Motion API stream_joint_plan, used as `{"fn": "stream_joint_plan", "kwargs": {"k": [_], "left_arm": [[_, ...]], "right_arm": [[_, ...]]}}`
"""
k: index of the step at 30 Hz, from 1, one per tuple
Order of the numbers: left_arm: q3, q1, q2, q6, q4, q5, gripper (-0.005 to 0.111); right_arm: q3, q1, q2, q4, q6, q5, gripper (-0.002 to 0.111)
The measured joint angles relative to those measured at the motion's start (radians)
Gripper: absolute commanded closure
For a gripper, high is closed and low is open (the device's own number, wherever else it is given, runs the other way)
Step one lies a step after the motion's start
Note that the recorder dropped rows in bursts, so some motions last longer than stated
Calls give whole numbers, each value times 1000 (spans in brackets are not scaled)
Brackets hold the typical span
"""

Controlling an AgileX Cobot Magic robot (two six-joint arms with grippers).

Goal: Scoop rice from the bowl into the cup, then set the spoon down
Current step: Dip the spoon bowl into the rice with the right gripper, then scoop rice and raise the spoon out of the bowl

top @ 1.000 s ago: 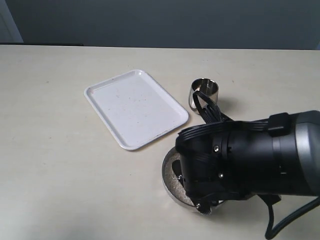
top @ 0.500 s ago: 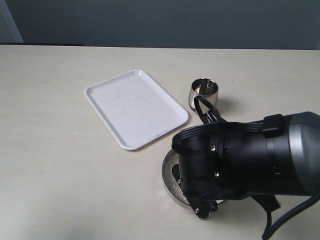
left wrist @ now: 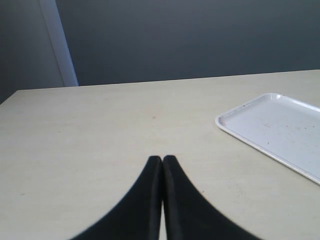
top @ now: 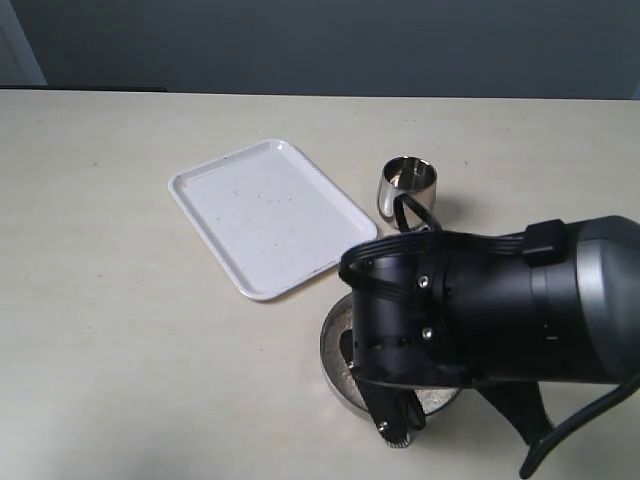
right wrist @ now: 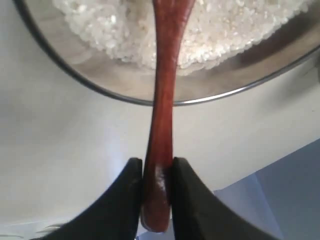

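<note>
My right gripper (right wrist: 157, 162) is shut on the end of the reddish-brown spoon (right wrist: 162, 95). The handle runs over the rim of the steel bowl (right wrist: 75, 75), and the spoon's scoop end reaches over the white rice (right wrist: 115, 35) and out of frame. In the exterior view the big black right arm (top: 490, 310) hides most of the bowl (top: 335, 350); only its left rim and some rice (top: 350, 375) show. The small steel cup (top: 407, 185) stands upright beyond the bowl. My left gripper (left wrist: 162, 160) is shut on nothing above bare table.
A white rectangular tray (top: 270, 215) lies left of the cup, also at the edge of the left wrist view as the tray (left wrist: 280, 130). The beige table (top: 110, 300) stretches out to the left. A dark wall stands behind.
The right arm has shifted a little to the left and toward the front over the bowl, covering more of it. The cup and the tray have not moved.
</note>
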Motion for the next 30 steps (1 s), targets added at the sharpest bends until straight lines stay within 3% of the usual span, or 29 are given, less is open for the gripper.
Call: {"fn": "stream_joint_plan", "kwargs": {"k": [9, 23, 30], "left_arm": [[0, 0, 0, 0, 0, 0, 106], [0, 0, 0, 0, 0, 0, 106], [0, 0, 0, 0, 0, 0, 106]], "right_arm": [[-6, -108, 2, 71, 0, -10, 108], [-6, -117, -17, 154, 89, -8, 108], [-6, -173, -78, 197, 99, -8, 108]]}}
